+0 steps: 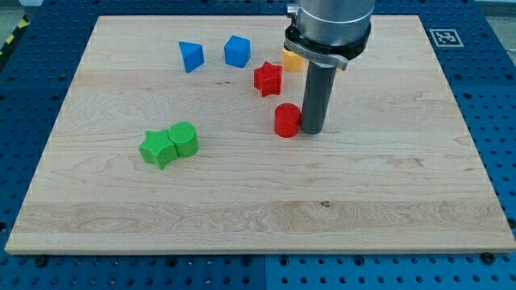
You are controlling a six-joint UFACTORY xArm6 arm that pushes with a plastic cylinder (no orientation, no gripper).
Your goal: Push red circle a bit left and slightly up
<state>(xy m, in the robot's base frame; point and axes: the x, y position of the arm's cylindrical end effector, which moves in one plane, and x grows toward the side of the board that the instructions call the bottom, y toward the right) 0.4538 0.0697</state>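
The red circle (pixel 286 120) stands near the middle of the wooden board (pixel 258 201). My tip (pixel 312 130) is down on the board just to the right of the red circle, touching or almost touching its right side. The dark rod rises from there to the arm's grey body at the view's top.
A red star (pixel 268 78) lies just up and left of the red circle. A yellow block (pixel 292 60) is partly hidden behind the arm. A blue triangle-like block (pixel 191 56) and a blue cube (pixel 237 51) sit at the upper left. A green star (pixel 157 148) and a green circle (pixel 184 138) touch at the left.
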